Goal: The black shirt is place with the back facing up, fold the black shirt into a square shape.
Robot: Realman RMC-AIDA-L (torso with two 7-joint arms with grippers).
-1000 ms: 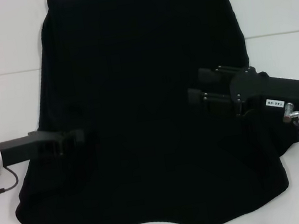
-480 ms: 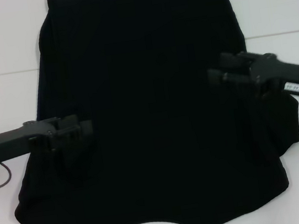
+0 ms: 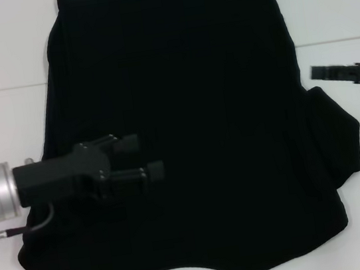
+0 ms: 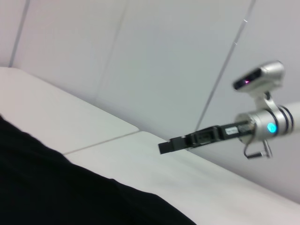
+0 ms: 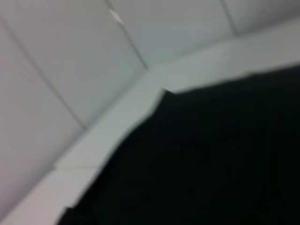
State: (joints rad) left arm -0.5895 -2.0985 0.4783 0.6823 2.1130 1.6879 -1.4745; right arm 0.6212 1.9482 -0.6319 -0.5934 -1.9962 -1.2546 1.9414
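Left end effector (image 3: 144, 157): reaches in from the robot's left over the black shirt, its two black fingers pointing toward the garment's middle and standing apart, released, with no cloth between them.
Left arm: a silver cuff with a green light sits behind the end effector at the shirt's left edge, a thin cable hanging beneath it.
Right end effector (image 3: 322, 72): off the cloth beyond the shirt's right edge, over bare white desk, showing only as a thin black bar reaching in from the frame's edge; whether its fingers are parted or closed cannot be told. The left wrist camera catches it too, a slim dark bar (image 4: 197, 139) ahead of a silver arm with a blue light.
Black shirt (image 3: 187, 93): spread flat beneath the left end effector and running well past it on every side, plain black side up, no print in sight; its straight edge lies at the far side, a curved notch at the near side, and one sleeve bulges out toward the right end effector.
Desk (image 3: 2, 59): white, a faint seam crossing it behind the shirt.
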